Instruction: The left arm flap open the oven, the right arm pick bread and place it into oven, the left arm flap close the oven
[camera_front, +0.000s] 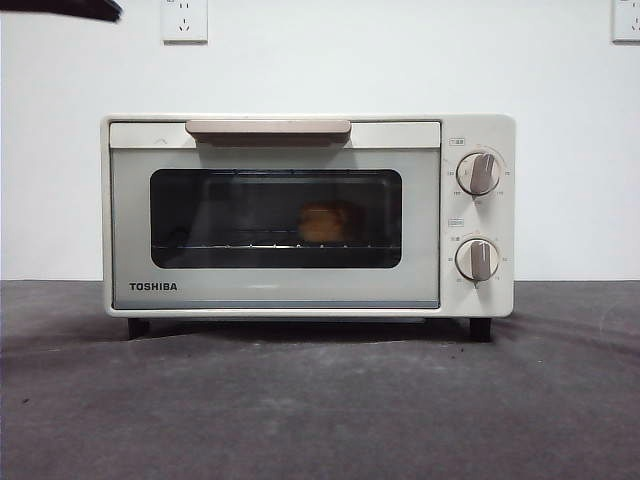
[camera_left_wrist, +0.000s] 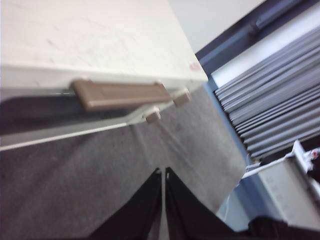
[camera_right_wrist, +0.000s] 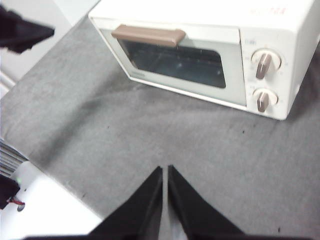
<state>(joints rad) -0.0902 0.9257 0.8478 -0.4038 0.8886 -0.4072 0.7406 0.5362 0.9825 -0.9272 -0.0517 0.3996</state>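
The TOSHIBA toaster oven (camera_front: 308, 215) stood on its black feet on the dark grey table (camera_front: 320, 410), facing the front camera, with its door shut flush against the body. The tan bar handle (camera_front: 268, 128) lay level along the top edge of the door. Through the dark glass window (camera_front: 276, 218) the bread (camera_front: 324, 223), a small golden-orange piece, sat on the wire rack (camera_front: 240, 243) inside the oven, right of the window's centre. The two round knobs (camera_front: 479, 173) were stacked one above the other on the panel to the right of the door. The left gripper (camera_left_wrist: 163, 172) held nothing; its jaws were pressed together with only a thin seam between them, and it hung above the table in front of the oven, clear of the handle. The right gripper (camera_right_wrist: 165, 170) was likewise empty, jaws closed to a narrow slit, positioned over bare table well apart from the oven front. In the front view only a black tip (camera_front: 65, 9) of one arm showed at the upper left corner. Two wall sockets (camera_front: 184, 20) were mounted on the white wall behind the oven.
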